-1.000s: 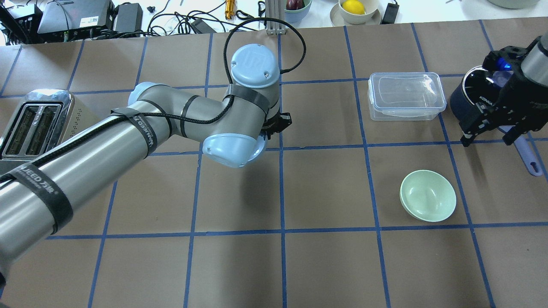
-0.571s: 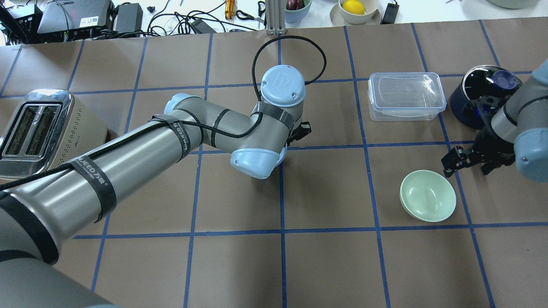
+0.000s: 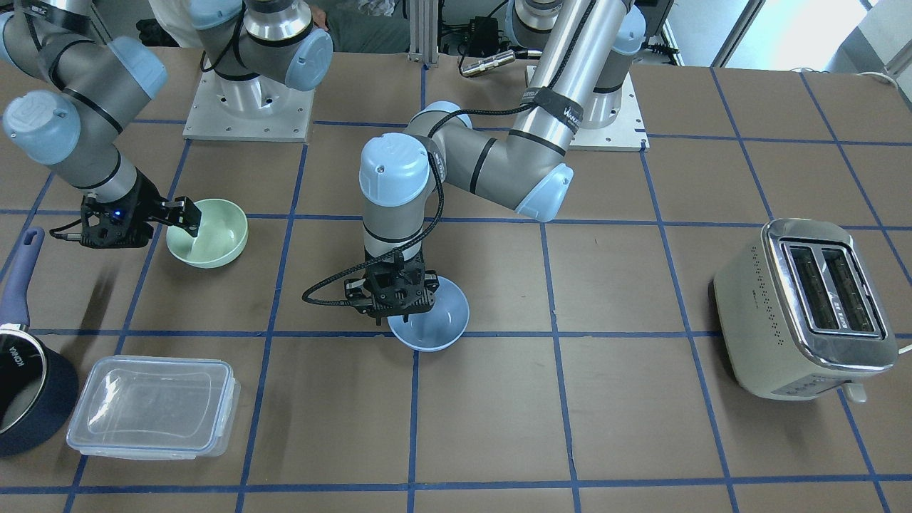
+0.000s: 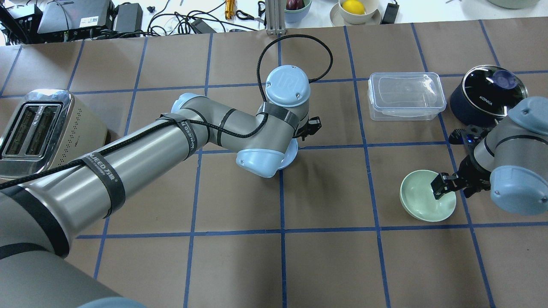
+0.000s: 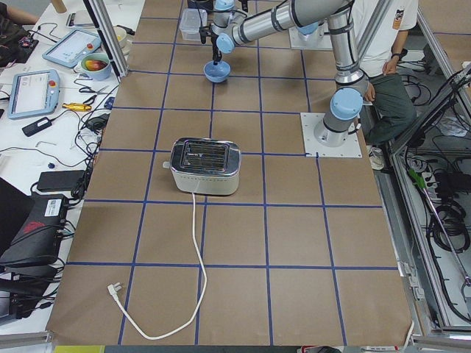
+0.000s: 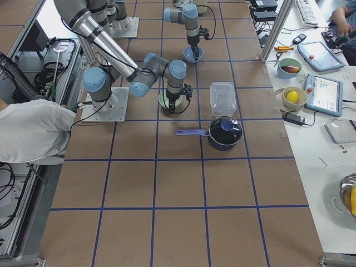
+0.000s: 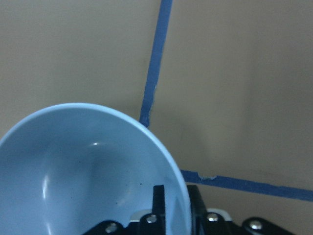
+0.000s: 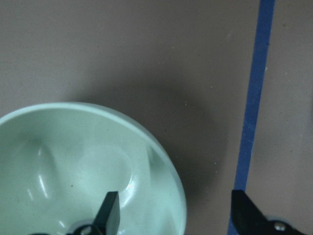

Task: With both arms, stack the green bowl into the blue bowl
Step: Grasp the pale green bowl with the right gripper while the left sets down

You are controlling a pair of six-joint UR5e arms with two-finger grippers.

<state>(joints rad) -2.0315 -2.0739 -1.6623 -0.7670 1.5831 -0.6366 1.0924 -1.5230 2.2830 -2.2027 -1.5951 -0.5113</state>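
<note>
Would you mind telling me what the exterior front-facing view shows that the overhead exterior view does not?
Only the front-facing view shows the blue bowl nearly whole, with the left hand letting go of its rim, and both arms' base plates. Only the overhead view shows the lemon, in a pale bowl beyond the table's far edge; there the left arm hides most of the blue bowl. Both show the right hand open astride the green bowl's rim, the toaster, the clear container and the saucepan.
</note>
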